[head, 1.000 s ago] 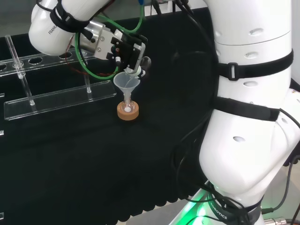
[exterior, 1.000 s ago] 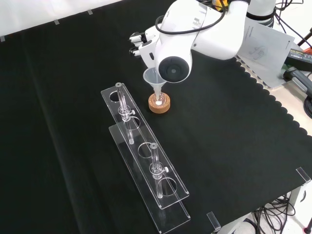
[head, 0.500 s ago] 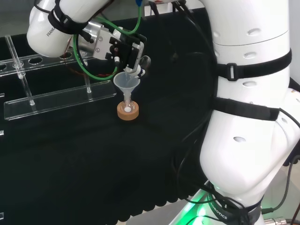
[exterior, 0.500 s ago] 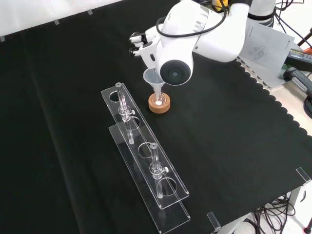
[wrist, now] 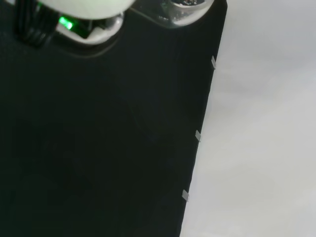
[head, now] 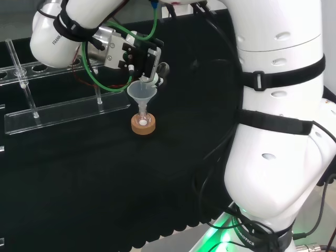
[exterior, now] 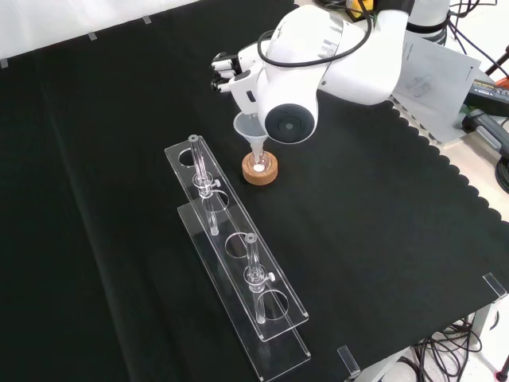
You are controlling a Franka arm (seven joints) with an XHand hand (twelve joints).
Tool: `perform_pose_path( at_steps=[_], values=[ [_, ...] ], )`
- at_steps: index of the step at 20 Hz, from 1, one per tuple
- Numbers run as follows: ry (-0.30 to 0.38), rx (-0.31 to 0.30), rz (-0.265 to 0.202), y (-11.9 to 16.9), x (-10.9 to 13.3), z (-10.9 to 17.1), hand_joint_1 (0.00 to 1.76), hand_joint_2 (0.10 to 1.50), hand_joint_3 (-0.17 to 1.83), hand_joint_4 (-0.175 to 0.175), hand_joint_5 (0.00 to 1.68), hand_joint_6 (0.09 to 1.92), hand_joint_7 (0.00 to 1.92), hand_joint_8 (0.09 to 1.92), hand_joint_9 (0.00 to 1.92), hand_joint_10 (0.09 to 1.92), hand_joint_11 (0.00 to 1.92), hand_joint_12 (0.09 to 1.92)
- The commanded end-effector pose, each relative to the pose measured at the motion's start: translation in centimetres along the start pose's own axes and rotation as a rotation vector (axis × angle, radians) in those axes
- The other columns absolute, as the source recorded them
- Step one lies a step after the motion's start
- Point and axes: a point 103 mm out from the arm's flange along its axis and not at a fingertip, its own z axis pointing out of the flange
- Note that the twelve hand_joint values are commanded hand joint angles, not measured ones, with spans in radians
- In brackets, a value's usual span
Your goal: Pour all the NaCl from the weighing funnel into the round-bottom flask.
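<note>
My white Franka arm (head: 273,105) reaches out across the bench, black-and-white hand (head: 140,56) tilted downward, fingers (exterior: 225,67) curled, pinching something small.

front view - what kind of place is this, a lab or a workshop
Most likely a chemistry lab bench set up for robot trials: a clear funnel sits in a small flask on a cork ring, a clear rack holds glass tubes, and black cloth covers the bench.

No readable labels or numbers on the glassware, rack (exterior: 238,263) or black cloth (exterior: 382,223), arm lettering left unread
</note>
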Motion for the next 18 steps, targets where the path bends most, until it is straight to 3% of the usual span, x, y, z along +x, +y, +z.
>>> perform_pose_path(
  at_steps=[1, 18],
  values=[
    [-0.001, -0.003, -0.002, 0.02, -0.05, 0.12, 1.10, 0.74, 0.55, 0.175, 1.20, 0.76, 0.47, 0.67, 0.77, 0.45, 0.61, 1.17],
    [-0.055, 0.007, 0.018, -0.45, -0.20, -0.35, 1.10, 0.74, 0.55, 0.175, 1.20, 0.76, 0.47, 0.67, 0.77, 0.45, 0.61, 1.17]
  ],
)
